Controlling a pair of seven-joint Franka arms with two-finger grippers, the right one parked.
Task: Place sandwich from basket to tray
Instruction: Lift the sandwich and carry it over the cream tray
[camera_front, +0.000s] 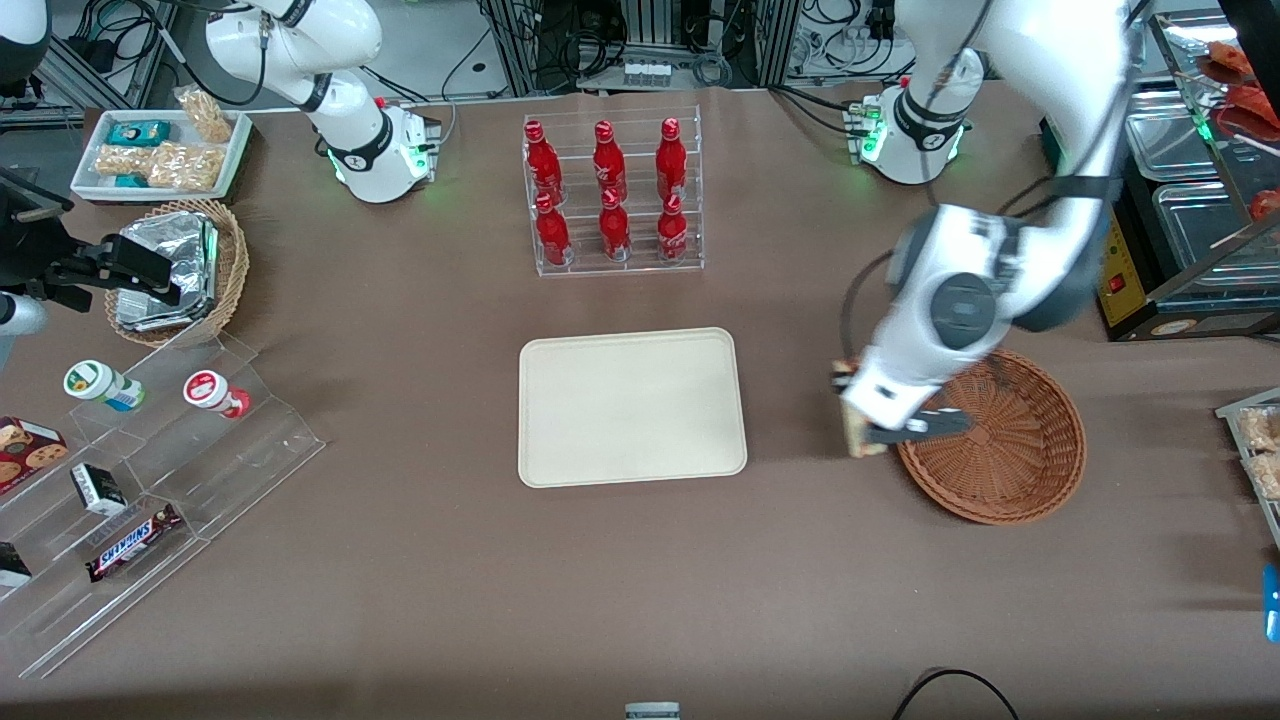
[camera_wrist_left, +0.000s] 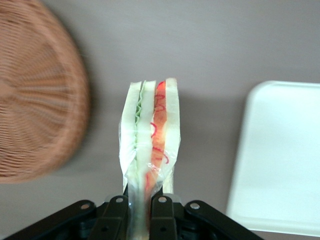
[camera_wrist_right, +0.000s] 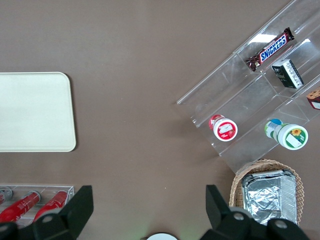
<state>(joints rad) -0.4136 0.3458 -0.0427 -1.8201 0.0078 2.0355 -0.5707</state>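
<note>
Your left arm's gripper (camera_wrist_left: 138, 212) has its jaws closed on the small triangular sandwich wedge of white bread with red-orange and pale green filling (camera_wrist_left: 150, 137), pinching it across its flat faces so the layers stand on edge and its long axis runs straight out from the fingertips. You hold it in the air over the bare brown table (camera_front: 800, 560), just clear of the rim of the wide, shallow, reddish-brown wicker basket (camera_front: 1010, 440) on the side facing the flat cream-coloured rectangular tray with rounded corners (camera_front: 632, 405). The tray lies off sideways toward the parked arm's end, apart from the sandwich with open tabletop between, so your next move is probably a sideways carry before lowering.
</note>
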